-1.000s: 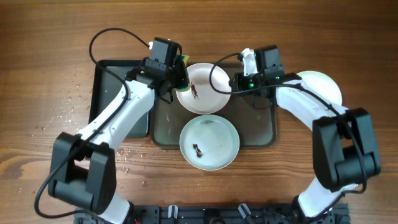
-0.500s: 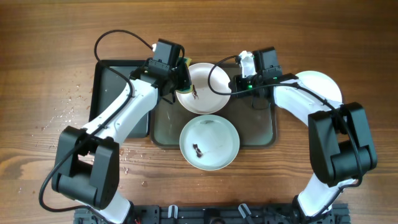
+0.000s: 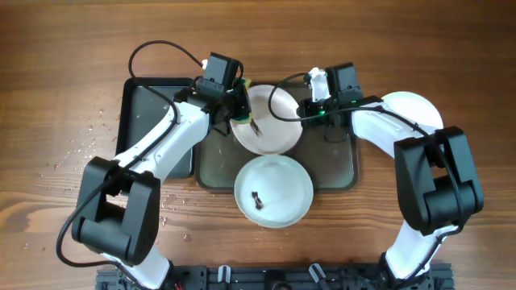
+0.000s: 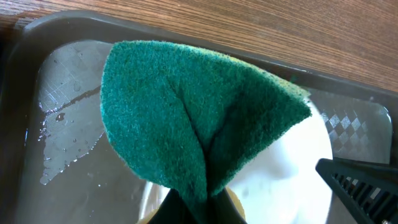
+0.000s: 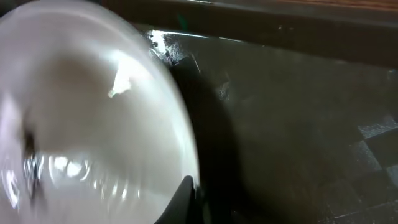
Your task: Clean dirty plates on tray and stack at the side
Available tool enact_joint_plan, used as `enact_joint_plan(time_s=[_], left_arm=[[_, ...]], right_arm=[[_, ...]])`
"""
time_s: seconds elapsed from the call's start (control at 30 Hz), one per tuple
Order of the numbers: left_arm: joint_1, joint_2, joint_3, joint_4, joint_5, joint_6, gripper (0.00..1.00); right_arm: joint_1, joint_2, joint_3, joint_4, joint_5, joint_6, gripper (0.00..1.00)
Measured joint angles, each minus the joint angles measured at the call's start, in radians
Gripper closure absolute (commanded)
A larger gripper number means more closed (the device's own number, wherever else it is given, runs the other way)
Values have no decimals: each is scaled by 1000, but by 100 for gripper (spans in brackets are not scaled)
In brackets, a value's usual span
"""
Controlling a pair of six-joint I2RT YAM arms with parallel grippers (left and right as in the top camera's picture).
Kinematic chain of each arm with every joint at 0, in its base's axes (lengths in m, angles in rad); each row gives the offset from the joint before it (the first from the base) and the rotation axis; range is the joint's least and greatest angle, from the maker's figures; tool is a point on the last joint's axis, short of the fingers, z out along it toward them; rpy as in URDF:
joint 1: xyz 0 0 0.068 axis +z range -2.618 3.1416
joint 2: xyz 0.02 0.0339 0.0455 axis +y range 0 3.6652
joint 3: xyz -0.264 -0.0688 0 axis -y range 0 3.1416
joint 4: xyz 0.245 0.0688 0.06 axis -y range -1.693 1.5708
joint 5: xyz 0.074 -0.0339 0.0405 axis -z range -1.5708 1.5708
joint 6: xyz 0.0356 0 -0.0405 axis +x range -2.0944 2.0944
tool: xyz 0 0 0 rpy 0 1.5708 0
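A white plate (image 3: 270,121) with a dark smudge near its left side is held tilted over the back of the brown-grey tray (image 3: 334,169). My right gripper (image 3: 305,107) is shut on this plate's right rim (image 5: 186,180). My left gripper (image 3: 240,102) is shut on a green sponge (image 4: 199,118) at the plate's left edge. A second smudged plate (image 3: 273,191) lies at the tray's front rim. A third plate (image 3: 419,109) rests on the table at the right, partly hidden by my right arm.
A smaller black tray (image 3: 149,121) lies left of the big tray, under my left arm. Water drops and crumbs speckle the wooden table (image 3: 81,145) at the left. The tray floor is wet (image 4: 68,143).
Both grippers and the held plate have shifted slightly toward the front. The sponge has moved closer onto the plate's left edge.
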Motion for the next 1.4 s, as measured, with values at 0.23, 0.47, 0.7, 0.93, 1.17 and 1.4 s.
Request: enact_joint_plan(time_s=[0.23, 0.47, 0.7, 0.93, 1.17, 1.4], left_arm=[[0, 0, 0, 0, 0, 0, 96], [0, 0, 0, 0, 0, 0, 96], [0, 0, 0, 0, 0, 2, 96], [0, 0, 0, 28, 0, 2, 96], [0, 0, 0, 53, 0, -15, 96], [-45, 8, 0, 47, 0, -34, 96]], right_arm=[[-1, -2, 1, -31, -45, 166, 96], [-1, -31, 1, -32, -21, 333, 89], [0, -59, 16, -29, 37, 322, 53], [1, -58, 211, -430, 113, 163, 51], [1, -88, 547, -628, 183, -11, 28], [1, -61, 490, -600, 176, -74, 57]])
